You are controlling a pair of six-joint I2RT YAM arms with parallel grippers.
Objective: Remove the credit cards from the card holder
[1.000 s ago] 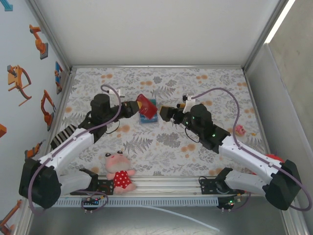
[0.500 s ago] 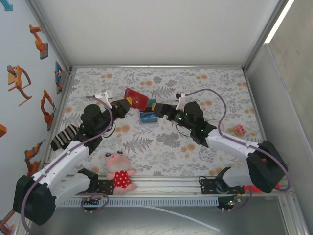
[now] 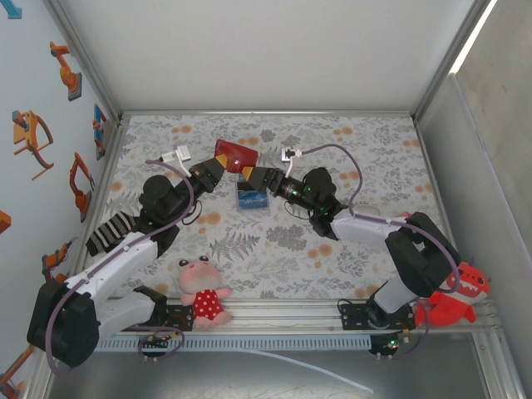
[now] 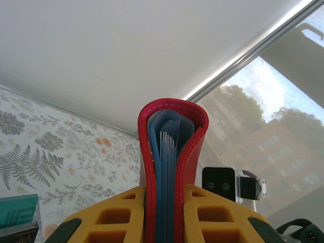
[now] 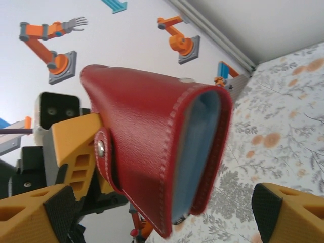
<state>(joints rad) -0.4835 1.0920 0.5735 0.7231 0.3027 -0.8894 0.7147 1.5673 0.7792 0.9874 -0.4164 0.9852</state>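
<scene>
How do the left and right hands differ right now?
The left hand is shut, the right hand open. The left hand grips the red card holder off the table; the right hand holds nothing, its fingers spread near the holder. Both have yellow fingers.

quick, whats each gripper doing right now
left gripper: closed on the card holder
right gripper: open, holding nothing

**Robotics laboratory test cell.** An aluminium-profile frame [image 3: 90,83] encloses a booth of plain white panels. The left wall [image 3: 25,87] carries cartoon stickers of orange robot arms [image 3: 32,137]. Two manipulators, the left arm [image 3: 116,253] and the right arm [image 3: 366,226], are bolted to a metal rail [image 3: 283,314] at the near edge of a surface [image 3: 382,158] covered in floral cloth. A pink plush toy [image 3: 202,293] lies beside the rail.
</scene>
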